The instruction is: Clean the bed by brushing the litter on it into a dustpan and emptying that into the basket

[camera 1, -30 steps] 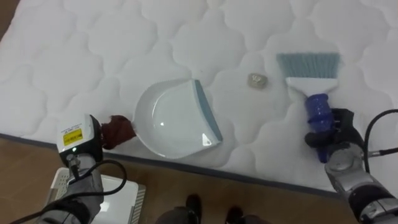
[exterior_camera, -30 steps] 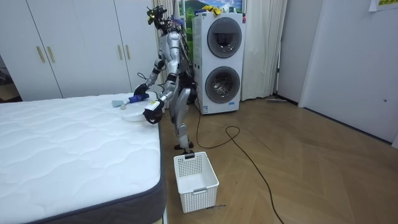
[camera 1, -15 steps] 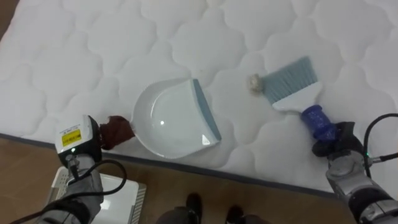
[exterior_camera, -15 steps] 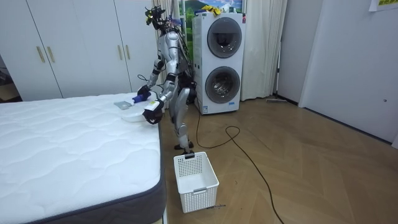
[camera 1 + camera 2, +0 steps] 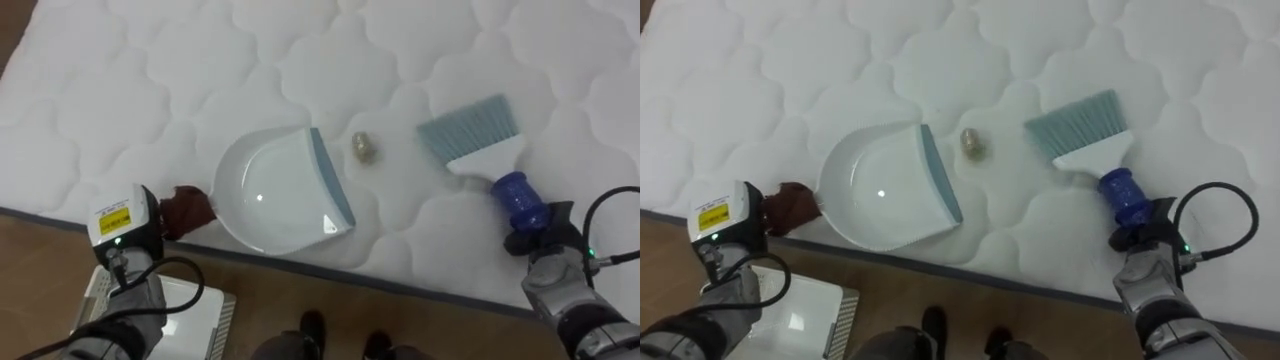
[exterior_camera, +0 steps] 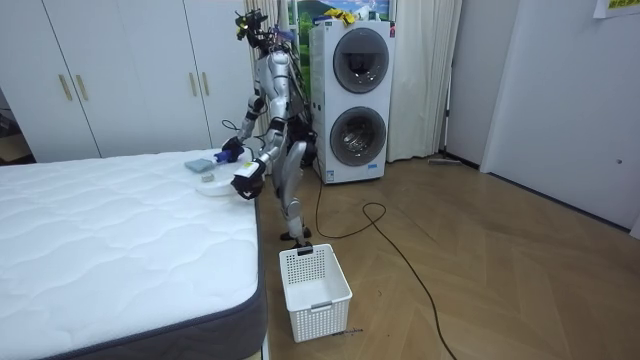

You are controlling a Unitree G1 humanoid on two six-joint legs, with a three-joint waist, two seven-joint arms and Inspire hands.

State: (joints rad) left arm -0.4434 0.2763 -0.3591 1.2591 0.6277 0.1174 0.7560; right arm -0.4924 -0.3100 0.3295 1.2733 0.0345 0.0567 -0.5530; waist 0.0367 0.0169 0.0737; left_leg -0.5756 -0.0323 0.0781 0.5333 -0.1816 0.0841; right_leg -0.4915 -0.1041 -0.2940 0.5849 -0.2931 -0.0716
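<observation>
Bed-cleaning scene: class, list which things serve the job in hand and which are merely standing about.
In the job: brush, held by the right robot hand; dustpan, held by the left robot hand; litter scrap; mattress.
Standing about: white basket, stacked washing machines, wardrobe doors.

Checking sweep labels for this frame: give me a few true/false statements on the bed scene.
1. The small scrap lies on the mattress, between the dustpan and the hand brush. True.
2. The scrap lies inside the dustpan. False: it sits just outside the dustpan's lip.
3. The right robot hand grips the hand brush by its blue handle. True.
4. The white laundry basket stands on the mattress. False: it stands on the floor beside the bed.
</observation>
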